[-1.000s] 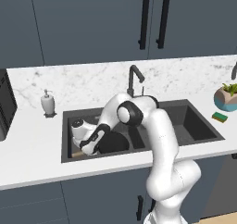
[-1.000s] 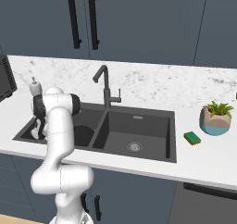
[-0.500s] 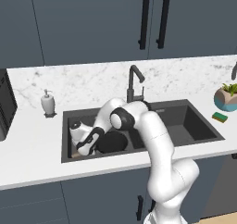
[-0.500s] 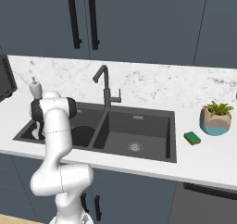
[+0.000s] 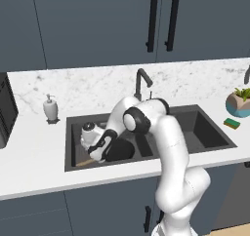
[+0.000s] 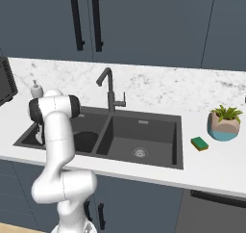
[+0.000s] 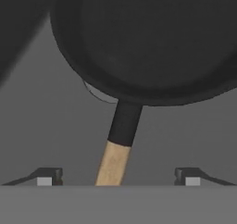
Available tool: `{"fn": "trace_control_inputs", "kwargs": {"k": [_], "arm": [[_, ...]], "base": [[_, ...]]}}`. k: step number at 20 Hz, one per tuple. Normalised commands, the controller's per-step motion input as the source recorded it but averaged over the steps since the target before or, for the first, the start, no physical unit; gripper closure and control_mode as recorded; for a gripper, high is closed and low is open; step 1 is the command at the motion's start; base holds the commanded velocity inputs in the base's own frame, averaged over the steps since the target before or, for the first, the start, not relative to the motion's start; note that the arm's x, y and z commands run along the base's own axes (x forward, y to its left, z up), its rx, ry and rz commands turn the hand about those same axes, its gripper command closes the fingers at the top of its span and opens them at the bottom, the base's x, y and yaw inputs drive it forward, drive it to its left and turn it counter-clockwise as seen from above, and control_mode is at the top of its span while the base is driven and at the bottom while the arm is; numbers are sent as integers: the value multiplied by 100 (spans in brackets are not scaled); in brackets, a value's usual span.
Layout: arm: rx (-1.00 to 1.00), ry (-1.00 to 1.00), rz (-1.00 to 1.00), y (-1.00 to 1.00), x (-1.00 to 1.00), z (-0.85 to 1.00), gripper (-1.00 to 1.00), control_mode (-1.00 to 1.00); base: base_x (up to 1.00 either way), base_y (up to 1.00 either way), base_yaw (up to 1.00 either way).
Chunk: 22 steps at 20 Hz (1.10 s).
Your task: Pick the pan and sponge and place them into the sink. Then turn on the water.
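Pan (image 7: 152, 42) in sink's (image 5: 205, 132) left basin

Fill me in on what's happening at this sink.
The arm is reaching down into the left basin of the sink, where the pan now lies. The hand view shows the gripper open, its fingertips standing apart on either side of the pan's wooden handle, not clamped on it. The sponge is on the counter to the right of the sink, beside a potted plant. No water runs from the faucet.
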Motion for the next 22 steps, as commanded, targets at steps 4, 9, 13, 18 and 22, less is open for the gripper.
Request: {"fn": "trace_control_inputs", "kwargs": {"k": [4, 9, 13, 18, 22], "arm": [[13, -12, 0, -50, -27, 100, -100, -100], [7, -9, 0, -43, -14, 100, -100, -100], [5, -3, -9, -33, -63, 100, -100, -100], [0, 0, -15, -14, -85, 100, -100, -100], [0, 0, -13, -20, -70, 100, -100, -100]], "base": [[0, 0, 0], [0, 0, 0], [0, 0, 0], [0, 0, 0], [0, 0, 0]]}}
